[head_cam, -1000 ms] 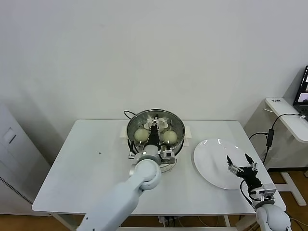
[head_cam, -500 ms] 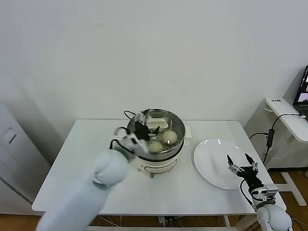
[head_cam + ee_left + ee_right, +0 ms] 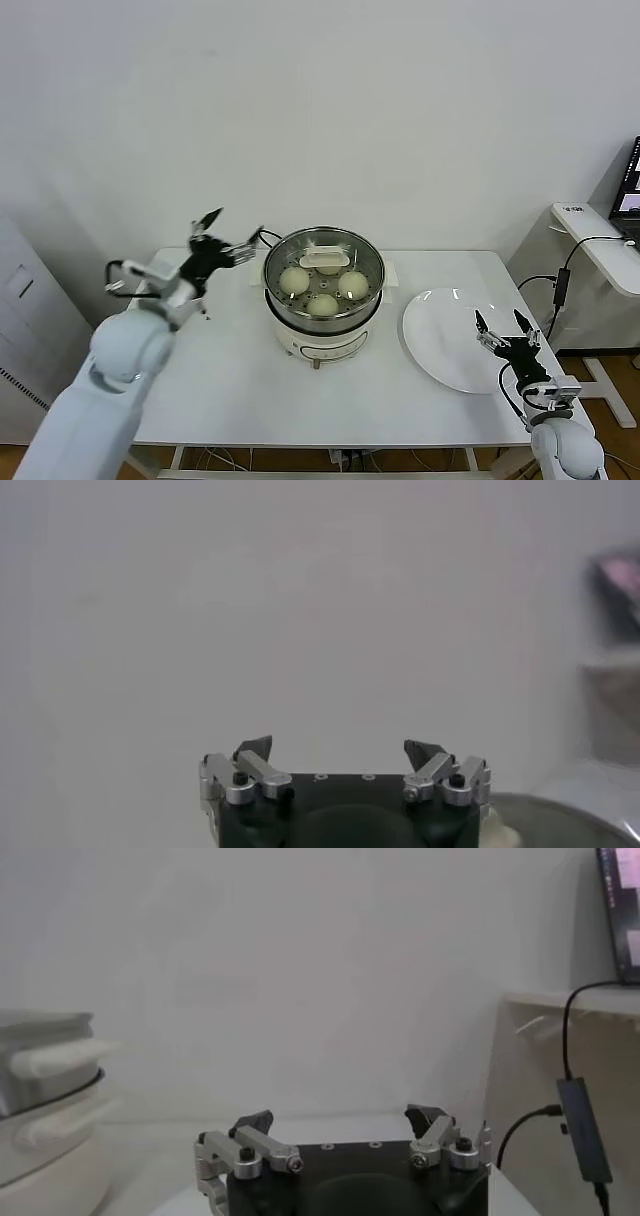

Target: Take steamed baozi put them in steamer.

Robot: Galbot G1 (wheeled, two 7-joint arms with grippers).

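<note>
Your left end effector (image 3: 228,232) hangs above the surface (image 3: 200,350), raised to the left of the steamer (image 3: 323,290), with its fingers spread apart and nothing between them. Your right end effector (image 3: 505,332) sits over the near right edge of the white plate (image 3: 440,335), fingers likewise apart and empty. Three steamed baozi (image 3: 322,303) are clearly visible on the steamer's perforated tray, close together; a further pale object lies behind them.

My head camera looks forward and down over the table (image 3: 240,390). Each wrist camera sits close behind its jaws, facing the wall (image 3: 300,600). All three share the steamer (image 3: 323,290).
</note>
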